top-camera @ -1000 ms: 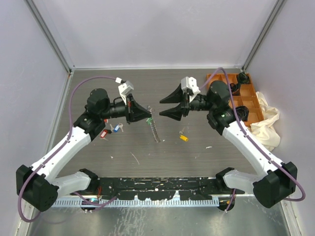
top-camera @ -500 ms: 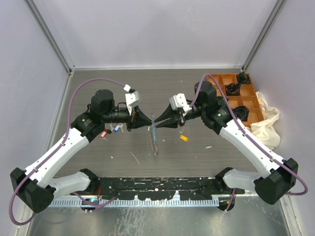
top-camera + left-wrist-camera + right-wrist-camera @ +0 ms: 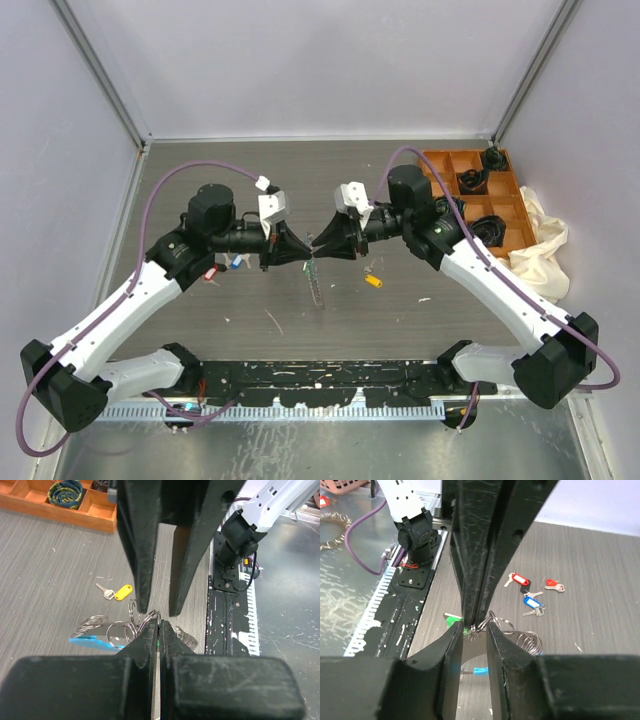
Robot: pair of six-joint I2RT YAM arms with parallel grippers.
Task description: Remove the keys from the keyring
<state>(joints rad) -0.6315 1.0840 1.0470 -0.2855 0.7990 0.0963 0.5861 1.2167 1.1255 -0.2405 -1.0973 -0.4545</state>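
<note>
The keyring (image 3: 316, 285), a bunch of silver rings with a wire coil and a light-blue piece, hangs above mid-table. My left gripper (image 3: 303, 254) is shut on its top; in the left wrist view its jaws (image 3: 159, 626) pinch a ring beside a green key head (image 3: 452, 621). My right gripper (image 3: 318, 247) faces it tip to tip, open. In the right wrist view the right gripper (image 3: 474, 629) has its jaws on either side of the rings (image 3: 496, 622) and the left gripper's tip. The coil (image 3: 530, 642) and blue piece (image 3: 480, 670) hang below.
Loose red (image 3: 212, 271) and blue (image 3: 238, 262) keys lie on the table under the left arm. A yellow key (image 3: 373, 281) lies right of the keyring. An orange compartment tray (image 3: 485, 195) and a white cloth (image 3: 545, 245) sit at the right. A black strip (image 3: 320, 380) runs along the front.
Both grippers have moved a little toward the front at mid-table. The right gripper's jaws, wide open before, have narrowed around the rings. The left gripper still holds the keyring.
</note>
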